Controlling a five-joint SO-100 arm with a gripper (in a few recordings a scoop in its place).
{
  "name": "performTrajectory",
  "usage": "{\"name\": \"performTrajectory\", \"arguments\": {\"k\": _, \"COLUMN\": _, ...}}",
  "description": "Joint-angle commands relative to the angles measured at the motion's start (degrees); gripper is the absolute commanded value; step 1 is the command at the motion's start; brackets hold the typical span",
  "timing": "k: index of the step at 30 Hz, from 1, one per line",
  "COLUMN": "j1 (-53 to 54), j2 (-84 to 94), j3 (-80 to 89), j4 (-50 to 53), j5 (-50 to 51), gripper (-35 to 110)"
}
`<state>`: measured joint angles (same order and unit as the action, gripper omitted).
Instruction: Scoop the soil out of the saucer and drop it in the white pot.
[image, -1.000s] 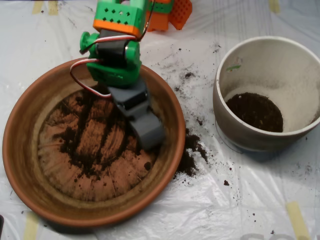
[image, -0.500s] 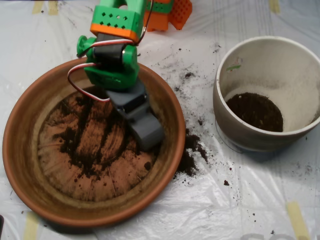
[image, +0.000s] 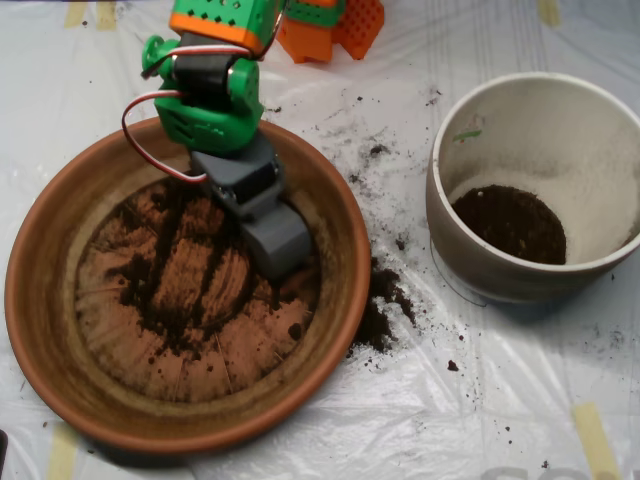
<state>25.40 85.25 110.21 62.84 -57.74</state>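
soil, dark and crumbly, lay thinly smeared across the ridged base of the large terracotta saucer, so the grey clamshell scoop sat low near its right side to gather some. its halves were parted; whether they held anything i could not tell; the cream white pot stood well apart at right.

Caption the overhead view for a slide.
Grey scoop low over smeared soil in the terracotta saucer; white pot at right already holds soil.
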Motion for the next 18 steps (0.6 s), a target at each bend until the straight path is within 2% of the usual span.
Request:
{"name": "performTrajectory", "arguments": {"k": 1, "j1": 3.3, "j2": 3.3, "j3": 1.5, "j4": -0.5, "j5": -2.4, "gripper": 26}}
{"name": "performTrajectory", "arguments": {"k": 9, "j1": -0.7, "j2": 4.0, "j3": 3.0, "j4": -0.4, "j5": 1.8, "gripper": 24}}
{"name": "performTrajectory", "arguments": {"k": 18, "j1": -7.0, "j2": 9.1, "j3": 10.4, "j4": -4.0, "j5": 9.4, "gripper": 32}}
